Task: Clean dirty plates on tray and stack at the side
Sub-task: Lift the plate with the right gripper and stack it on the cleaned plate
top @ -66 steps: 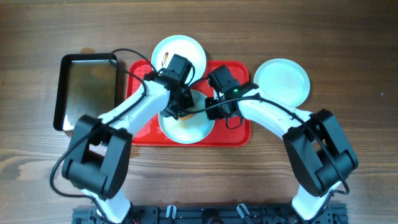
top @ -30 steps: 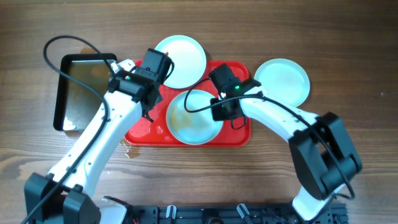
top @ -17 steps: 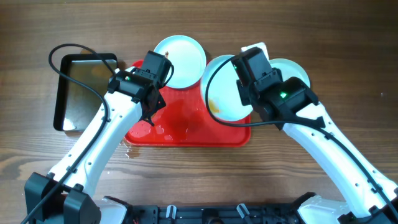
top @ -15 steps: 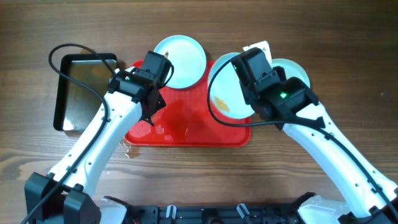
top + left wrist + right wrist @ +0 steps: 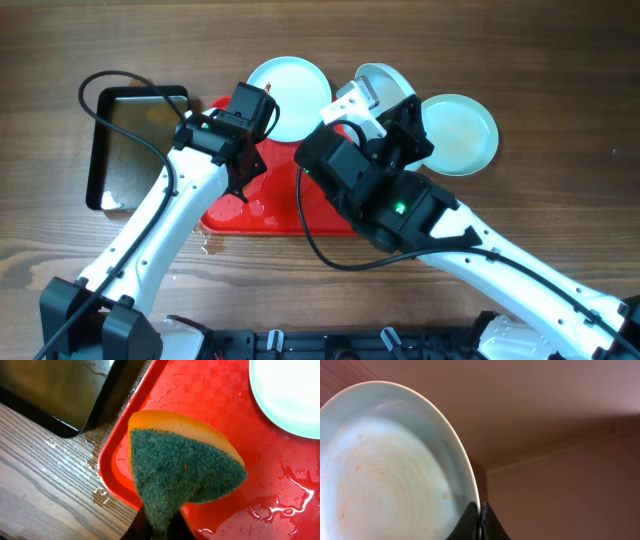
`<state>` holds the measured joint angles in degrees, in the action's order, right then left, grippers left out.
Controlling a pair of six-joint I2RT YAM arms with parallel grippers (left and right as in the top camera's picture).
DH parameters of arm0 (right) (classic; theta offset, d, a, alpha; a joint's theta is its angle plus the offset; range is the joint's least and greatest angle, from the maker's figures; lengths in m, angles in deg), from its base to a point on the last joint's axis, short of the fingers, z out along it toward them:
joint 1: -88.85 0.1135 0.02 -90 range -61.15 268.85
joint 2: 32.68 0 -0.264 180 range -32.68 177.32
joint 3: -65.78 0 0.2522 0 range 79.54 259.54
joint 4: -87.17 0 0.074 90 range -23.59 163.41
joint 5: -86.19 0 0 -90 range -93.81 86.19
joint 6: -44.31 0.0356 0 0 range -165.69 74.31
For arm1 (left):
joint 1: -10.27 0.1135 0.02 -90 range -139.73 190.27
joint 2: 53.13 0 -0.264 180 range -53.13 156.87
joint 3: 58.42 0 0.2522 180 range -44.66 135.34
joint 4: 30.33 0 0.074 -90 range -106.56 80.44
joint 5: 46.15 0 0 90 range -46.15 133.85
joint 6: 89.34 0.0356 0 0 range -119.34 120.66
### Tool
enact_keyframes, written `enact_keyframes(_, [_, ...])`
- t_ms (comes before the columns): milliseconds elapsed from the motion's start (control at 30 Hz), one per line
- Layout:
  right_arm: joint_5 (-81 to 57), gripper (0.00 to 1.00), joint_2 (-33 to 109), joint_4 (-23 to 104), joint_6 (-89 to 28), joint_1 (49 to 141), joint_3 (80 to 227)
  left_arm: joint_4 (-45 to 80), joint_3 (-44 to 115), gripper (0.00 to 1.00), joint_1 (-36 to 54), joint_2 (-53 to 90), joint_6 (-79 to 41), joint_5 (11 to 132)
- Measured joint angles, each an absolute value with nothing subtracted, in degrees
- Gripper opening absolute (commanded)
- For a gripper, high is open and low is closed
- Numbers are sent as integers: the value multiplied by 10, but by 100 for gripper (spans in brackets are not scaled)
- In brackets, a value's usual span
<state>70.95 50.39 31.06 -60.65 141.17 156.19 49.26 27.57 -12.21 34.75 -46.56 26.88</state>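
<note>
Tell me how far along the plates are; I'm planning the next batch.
Done: one plate sits on the table beside the tray. In hand: right fingers grip a second plate by its rim, lifted, faintly orange-streaked. Left: a third plate at the tray's far edge; left fingers hold the sponge.

Red tray (image 5: 200, 390), faint checker pattern — sponge (image 5: 182, 467) was orange with dark green face. One plate (image 5: 385, 480) was white, pale orange-brown swirls. Dark pan (image 5: 140, 140), brown woodgrain tabletop (image 5: 560, 60).
</note>
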Motion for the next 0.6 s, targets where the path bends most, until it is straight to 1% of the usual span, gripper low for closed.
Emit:
enact_keyframes(233, [724,4,504,311,-624,1412,1562,493,276,4,-122,347,-466,269])
enact_keyframes(333, [700,4,504,275,-572,1412,1562,492,276,4,-122,347,-466,269])
enact_keyframes(400, [602,4,504,230,-505,1397,1562,493,276,4,-122,347,-466,269])
enact_keyframes(467, [520,4,504,217,-441,1356,1562,497,275,4,-122,347,-466,269])
enact_keyframes(500, [477,4,504,211,-411,1324,1562,499,275,4,-122,347,-466,269])
enact_keyframes(533, [410,4,504,209,-374,1266,1562,501,275,4,-122,347,-466,269])
enact_keyframes(600, [310,4,504,208,-348,1190,1562,502,275,4,-122,348,-466,269])
